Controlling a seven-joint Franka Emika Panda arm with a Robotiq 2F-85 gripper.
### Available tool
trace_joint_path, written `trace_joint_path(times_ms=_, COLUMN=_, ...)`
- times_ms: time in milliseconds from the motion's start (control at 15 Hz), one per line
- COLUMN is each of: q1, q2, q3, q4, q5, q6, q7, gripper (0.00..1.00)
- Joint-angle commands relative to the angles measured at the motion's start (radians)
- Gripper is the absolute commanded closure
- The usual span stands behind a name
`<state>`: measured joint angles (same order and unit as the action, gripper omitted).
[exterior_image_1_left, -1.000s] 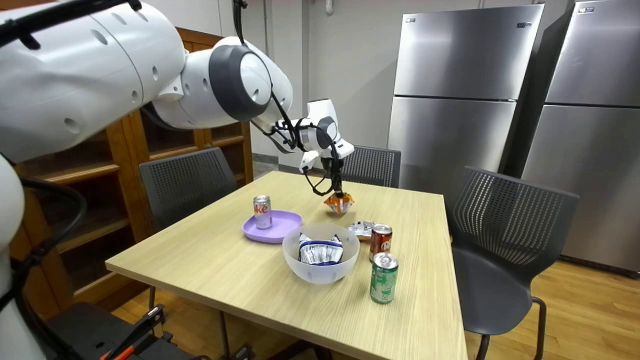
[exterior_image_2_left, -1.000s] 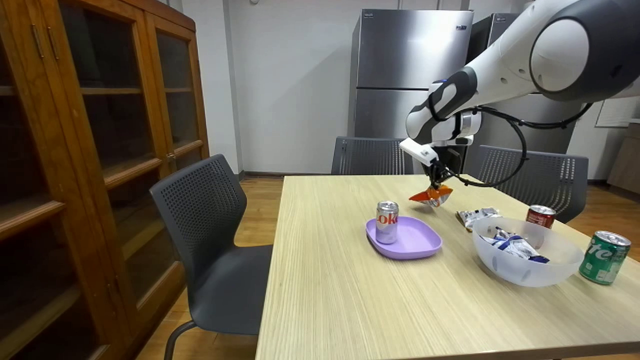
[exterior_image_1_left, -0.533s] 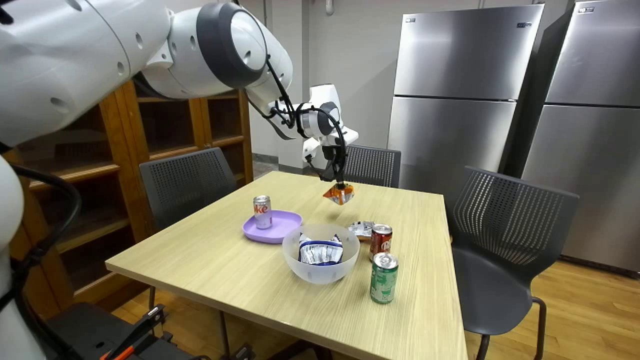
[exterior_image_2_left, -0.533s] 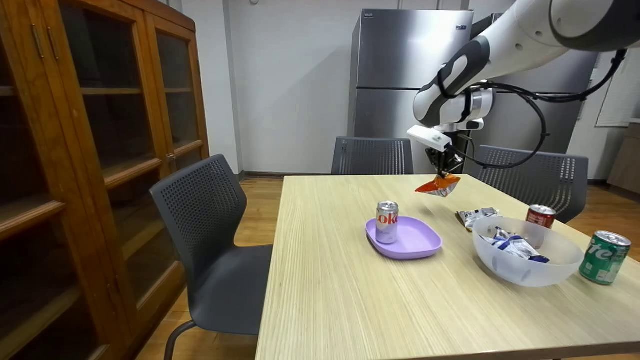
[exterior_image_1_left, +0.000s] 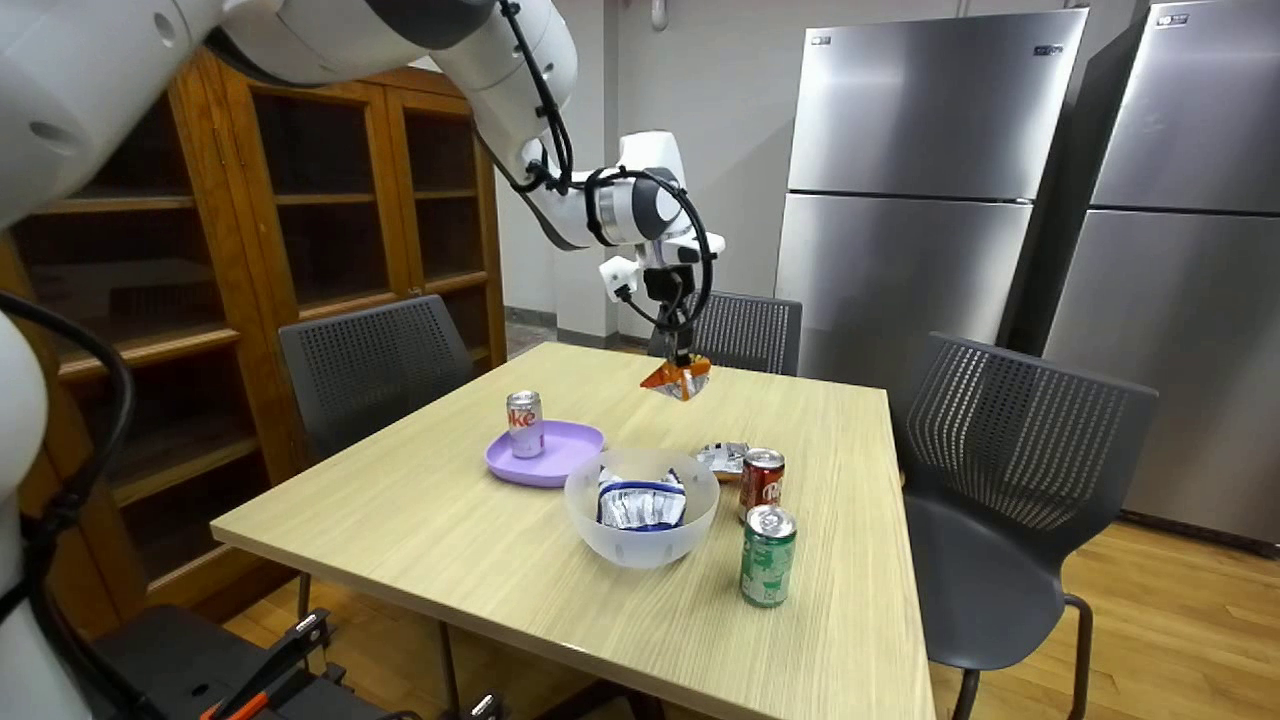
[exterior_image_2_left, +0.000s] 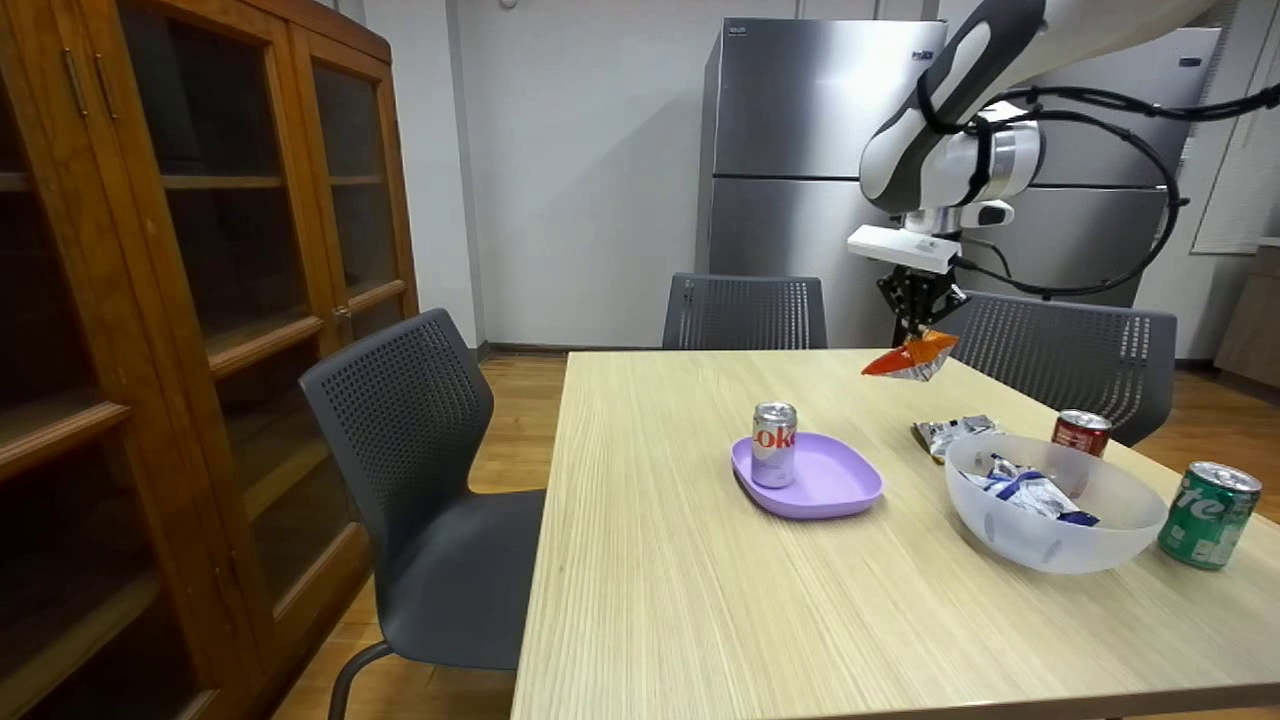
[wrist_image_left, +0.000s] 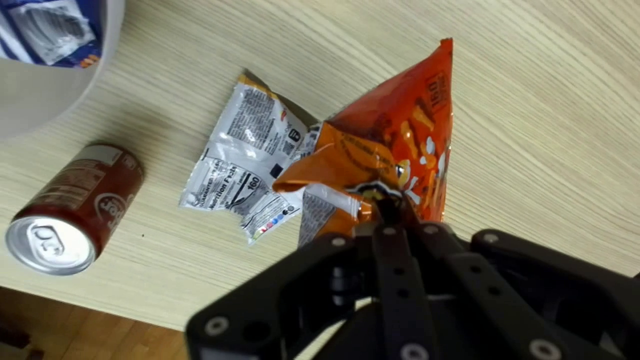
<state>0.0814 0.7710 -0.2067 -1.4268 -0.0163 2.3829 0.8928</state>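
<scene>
My gripper (wrist_image_left: 395, 215) is shut on a crumpled orange snack bag (wrist_image_left: 422, 130), pinching its middle so that a flap folds over. In both exterior views the orange bag (exterior_image_1_left: 680, 380) hangs above the far part of the wooden table (exterior_image_2_left: 680, 580), beneath the gripper (exterior_image_2_left: 914, 333). A silver snack bag (wrist_image_left: 250, 140) lies back side up on the tabletop; the held bag covers one of its edges in the wrist view. Beside it stand a dark red can (wrist_image_left: 80, 200) and a frosted bowl (exterior_image_1_left: 640, 548) with a blue and silver bag (exterior_image_1_left: 642, 506) inside.
A purple plate (exterior_image_2_left: 835, 490) bears a silver Coke can (exterior_image_2_left: 774, 450). Near the bowl stands a green can (exterior_image_1_left: 768, 560). Dark chairs (exterior_image_1_left: 1020, 440) surround the table, with a wooden cabinet (exterior_image_2_left: 230, 250) and steel refrigerators (exterior_image_1_left: 920, 200) behind.
The arm has risen, carrying the orange bag up from close to the tabletop. In an exterior view the bag has also shifted rightward. The other objects stay put.
</scene>
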Motion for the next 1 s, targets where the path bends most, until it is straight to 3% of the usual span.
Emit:
trace_joint_path(times_ms=0, q1=0.007, q2=-0.176, q3=0.002, q4=-0.239, q5=-0.047, q6=0.056, q7=-0.089, gripper=1.00)
trace_joint_path(times_ms=600, q1=0.019, q2=-0.433, q3=-0.012, q4=-0.625, q5=-0.191, q6=0.174, q7=-0.153, gripper=1.00)
trace_joint_path(times_ms=933, q1=0.011, q2=-0.537, q3=-0.009, q4=-0.769, q5=-0.259, q6=0.186, q7=-0.160, gripper=1.00)
